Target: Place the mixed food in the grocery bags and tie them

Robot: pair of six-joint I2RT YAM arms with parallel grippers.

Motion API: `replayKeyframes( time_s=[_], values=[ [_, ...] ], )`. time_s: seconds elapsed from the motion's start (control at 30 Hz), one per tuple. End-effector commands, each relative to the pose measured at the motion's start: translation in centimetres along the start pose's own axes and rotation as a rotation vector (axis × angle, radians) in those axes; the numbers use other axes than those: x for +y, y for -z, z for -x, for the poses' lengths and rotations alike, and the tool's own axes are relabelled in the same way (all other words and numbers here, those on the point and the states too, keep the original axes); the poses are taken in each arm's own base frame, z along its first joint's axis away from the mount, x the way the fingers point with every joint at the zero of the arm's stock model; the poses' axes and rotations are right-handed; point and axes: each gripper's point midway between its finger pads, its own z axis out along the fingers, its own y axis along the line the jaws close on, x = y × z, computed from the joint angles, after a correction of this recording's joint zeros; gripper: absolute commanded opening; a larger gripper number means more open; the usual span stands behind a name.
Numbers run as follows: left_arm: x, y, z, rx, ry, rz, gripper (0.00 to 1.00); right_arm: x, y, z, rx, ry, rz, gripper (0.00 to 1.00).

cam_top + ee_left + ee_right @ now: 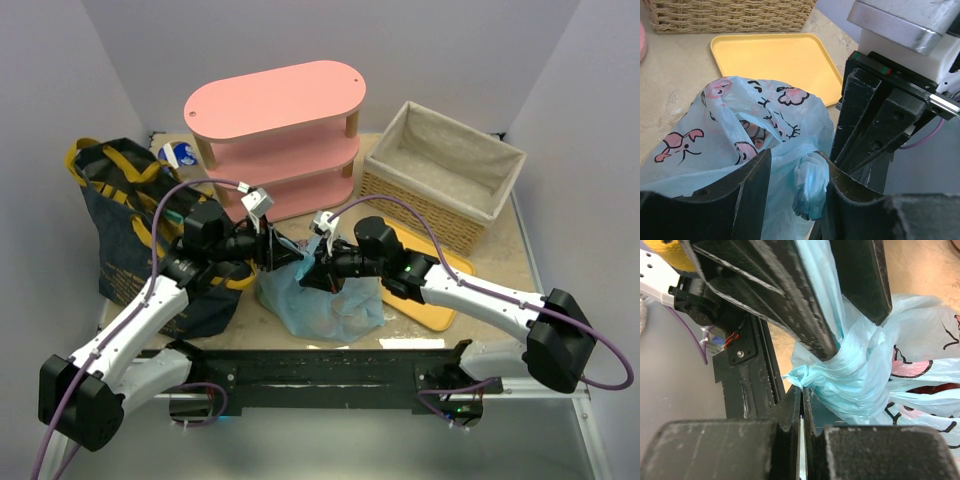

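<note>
The light-blue plastic carrier bag (325,305), printed with pink figures, sits at the near middle of the table, its top gathered. My left gripper (278,250) is partly open around a bunched handle of the bag (810,182). My right gripper (308,268) faces it from the right, jaws pressed together on a thin twisted end of the other handle (807,377). The two handles cross in a knot (860,365) between the grippers. Something reddish shows inside the bag (758,143); the other food is hidden. The navy denim tote (125,235) with mustard handles stands at the left.
A yellow tray (440,300) lies right of the bag under my right arm. A wicker basket (385,185) with cloth lining stands at the back right. A pink three-tier shelf (275,100) stands at the back middle. A small blue-and-white round thing (180,155) lies behind the tote.
</note>
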Motion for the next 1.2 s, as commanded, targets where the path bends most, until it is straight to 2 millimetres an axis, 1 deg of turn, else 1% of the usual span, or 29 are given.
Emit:
replayKeyframes(
  time_s=[0.0, 0.1, 0.13, 0.23, 0.3, 0.4, 0.5, 0.53, 0.6, 0.63, 0.67, 0.73, 0.77, 0.8, 0.83, 0.87, 0.9, 0.93, 0.97, 1.0, 1.03, 1.07, 1.1, 1.13, 1.17],
  values=[
    [-1.0, 0.4, 0.2, 0.006, -0.010, -0.039, 0.47, -0.3, -0.2, -0.3, 0.012, 0.019, -0.012, 0.00],
    [-1.1, 0.3, 0.5, -0.010, -0.007, -0.048, 0.48, -0.3, -0.2, -0.2, 0.009, 0.019, -0.011, 0.00],
    [-1.1, 0.2, 0.6, -0.018, -0.008, -0.052, 0.50, -0.2, -0.2, -0.2, 0.011, 0.019, -0.009, 0.00],
    [-0.5, -0.2, 0.0, -0.001, 0.015, -0.042, 0.52, -0.2, -0.2, -0.1, 0.007, 0.020, -0.009, 0.00],
    [0.0, -0.8, 0.1, 0.000, 0.010, -0.047, 0.52, -0.2, -0.3, -0.1, 0.010, 0.020, -0.007, 0.00],
    [0.1, -1.2, -0.3, 0.023, 0.026, -0.069, 0.50, -0.2, -0.3, 0.0, 0.007, 0.020, -0.009, 0.00],
    [0.0, -1.4, -0.7, 0.037, 0.029, -0.084, 0.42, -0.3, -0.2, 0.1, 0.002, 0.022, -0.017, 0.00],
    [-0.1, -1.3, -0.8, 0.041, 0.026, -0.093, 0.36, -0.2, -0.1, 0.2, 0.001, 0.024, -0.017, 0.00],
    [-0.3, -1.2, -0.9, 0.043, 0.019, -0.107, 0.28, -0.3, -0.1, 0.3, 0.002, 0.028, -0.020, 0.00],
    [-0.6, -1.2, -1.0, 0.047, 0.015, -0.128, 0.17, -0.4, -0.2, 0.3, 0.003, 0.029, -0.022, 0.00],
    [-1.0, -1.1, -0.9, 0.043, 0.010, -0.141, 0.11, -0.3, -0.1, 0.6, -0.002, 0.037, -0.024, 0.02],
    [-1.3, -1.0, -0.9, 0.032, 0.004, -0.157, 0.00, -0.2, 0.2, 0.9, -0.001, 0.047, -0.028, 0.08],
    [-1.5, -0.9, -0.7, 0.022, -0.004, -0.160, 0.00, -0.1, 0.4, 1.7, -0.011, 0.071, -0.030, 0.19],
    [-1.5, -0.8, -0.6, 0.014, -0.007, -0.159, 0.00, -0.1, 0.8, 1.5, 0.008, 0.075, -0.040, 0.26],
    [-1.5, -0.8, -0.3, 0.000, -0.015, -0.158, 0.00, 0.2, 1.4, 2.2, -0.005, 0.098, -0.045, 0.33],
    [-1.6, -0.7, 0.0, -0.010, -0.021, -0.156, 0.00, 0.2, 2.1, 3.3, -0.024, 0.146, -0.065, 0.48],
    [-1.5, -0.7, 0.2, -0.018, -0.021, -0.151, 0.00, 0.1, 2.7, 3.2, -0.007, 0.157, -0.084, 0.55],
    [-1.6, -0.6, 0.7, -0.034, -0.026, -0.153, 0.00, 0.2, 3.3, 3.7, -0.015, 0.198, -0.095, 0.64],
    [-1.6, -0.6, 0.9, -0.041, -0.027, -0.150, 0.00, 0.0, 4.4, 4.7, -0.045, 0.225, -0.139, 0.68],
    [-1.5, -0.5, 1.1, -0.048, -0.019, -0.146, 0.00, -0.1, 4.9, 4.7, -0.047, 0.239, -0.160, 0.71],
    [-1.4, -0.5, 1.3, -0.054, -0.019, -0.147, 0.00, -0.6, 5.6, 4.8, -0.055, 0.275, -0.192, 0.77],
    [-1.3, -0.5, 1.3, -0.055, -0.012, -0.149, 0.00, -0.4, 6.5, 5.4, -0.087, 0.296, -0.209, 0.80],
    [-1.2, -0.3, 1.4, -0.060, 0.005, -0.149, 0.00, -1.0, 7.0, 6.0, -0.123, 0.311, -0.260, 0.82],
    [-1.4, -0.3, 1.6, -0.065, 0.001, -0.165, 0.00, -1.7, 7.2, 5.3, -0.124, 0.323, -0.290, 0.86],
    [-1.5, -0.2, 1.6, -0.066, 0.007, -0.171, 0.00, -2.3, 7.5, 5.4, -0.145, 0.334, -0.321, 0.87]
  ],
)
